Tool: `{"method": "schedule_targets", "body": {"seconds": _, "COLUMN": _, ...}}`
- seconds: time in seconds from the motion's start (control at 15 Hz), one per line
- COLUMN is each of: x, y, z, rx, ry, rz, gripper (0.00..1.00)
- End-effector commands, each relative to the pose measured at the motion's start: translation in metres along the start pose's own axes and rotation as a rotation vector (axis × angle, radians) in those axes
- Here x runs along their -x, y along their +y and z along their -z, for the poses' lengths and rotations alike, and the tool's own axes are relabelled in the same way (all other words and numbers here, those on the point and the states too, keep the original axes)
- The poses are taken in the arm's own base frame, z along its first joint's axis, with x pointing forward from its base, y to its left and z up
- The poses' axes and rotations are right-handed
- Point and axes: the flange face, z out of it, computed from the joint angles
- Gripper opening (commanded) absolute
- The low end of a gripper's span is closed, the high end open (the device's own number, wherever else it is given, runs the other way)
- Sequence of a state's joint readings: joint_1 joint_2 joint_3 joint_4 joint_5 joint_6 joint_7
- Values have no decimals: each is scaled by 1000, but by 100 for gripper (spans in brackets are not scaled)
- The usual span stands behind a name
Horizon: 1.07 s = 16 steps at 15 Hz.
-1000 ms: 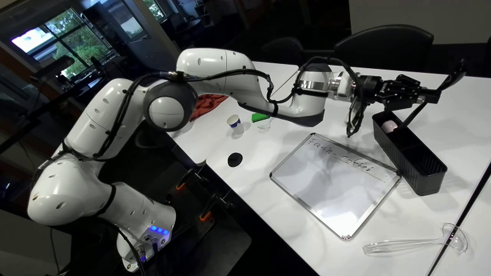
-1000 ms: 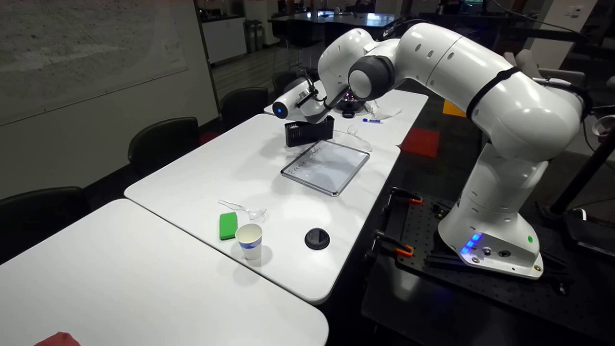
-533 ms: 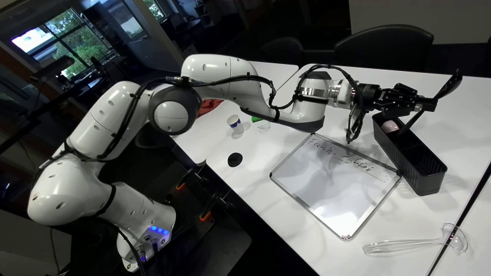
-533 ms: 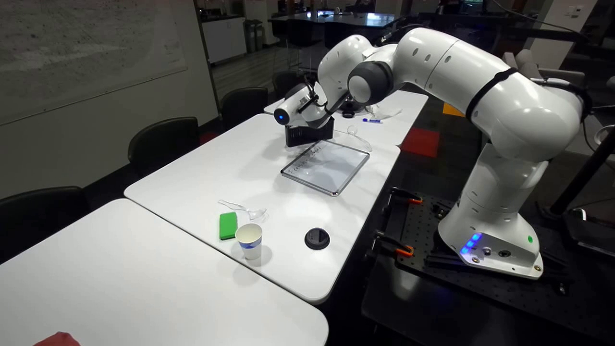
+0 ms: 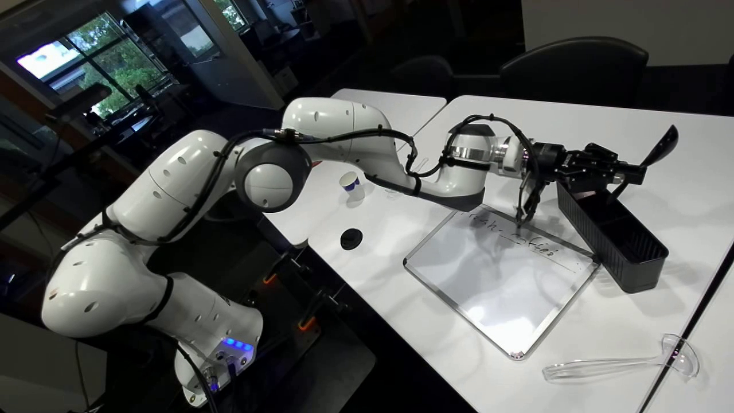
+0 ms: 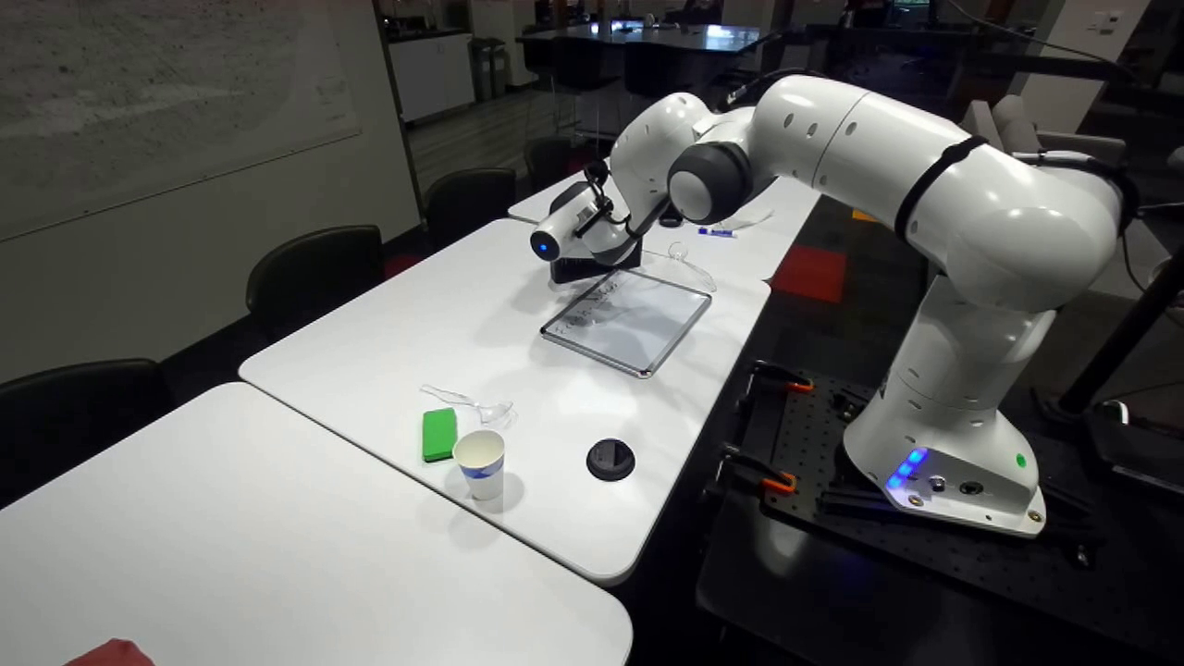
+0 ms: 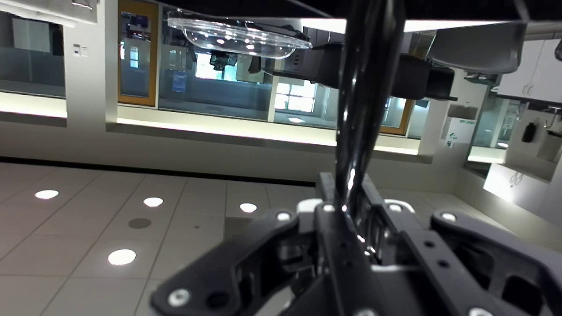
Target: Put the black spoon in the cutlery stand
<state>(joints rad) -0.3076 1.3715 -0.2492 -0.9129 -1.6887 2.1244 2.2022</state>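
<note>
My gripper (image 5: 626,172) is shut on the black spoon (image 5: 663,145), just above the far end of the cutlery stand (image 5: 633,269). The spoon is tilted, with its bowl up on the far side of the jaws. Its handle slants down from the jaws into the stand's far compartment, and the handle's end is hidden. In the wrist view the dark glossy spoon (image 7: 366,87) runs up from between the fingertips (image 7: 347,188). In an exterior view the arm covers the gripper, the spoon and part of the stand (image 6: 592,268).
A framed whiteboard (image 5: 499,281) lies against the stand's near side. A clear ladle (image 5: 619,366) lies at the near end. A black lid (image 6: 610,460), paper cup (image 6: 479,467), green block (image 6: 439,435) and clear spoon (image 6: 481,409) are on the table. A pinkish item (image 5: 586,194) is in the stand.
My gripper has come down with the spoon and drawn slightly back towards the base. More of the handle is inside the stand. The gripper covers more of the pinkish item.
</note>
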Motion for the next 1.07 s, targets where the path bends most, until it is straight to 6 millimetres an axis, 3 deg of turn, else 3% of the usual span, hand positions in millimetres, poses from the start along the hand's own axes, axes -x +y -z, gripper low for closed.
{"method": "schedule_targets", "body": {"seconds": 0.0, "x": 7, "y": -4, "z": 1, "rx": 15, "ry": 53, "rz": 13, "gripper": 4}}
{"method": "schedule_targets", "body": {"seconds": 0.07, "x": 7, "y": -4, "z": 1, "rx": 22, "ry": 59, "rz": 11, "gripper": 40}}
{"method": "schedule_targets", "body": {"seconds": 0.2, "x": 3, "y": -4, "z": 1, "rx": 37, "ry": 60, "rz": 4, "gripper": 48}}
{"method": "schedule_targets", "body": {"seconds": 0.6, "x": -46, "y": -7, "z": -2, "rx": 76, "ry": 56, "rz": -81, "gripper": 94}}
{"method": "schedule_targets", "body": {"seconds": 0.67, "x": -58, "y": -7, "z": -2, "rx": 88, "ry": 49, "rz": -101, "gripper": 100}}
{"method": "schedule_targets", "body": {"seconds": 1.0, "x": -116, "y": -3, "z": -3, "rx": 145, "ry": -18, "rz": -181, "gripper": 100}}
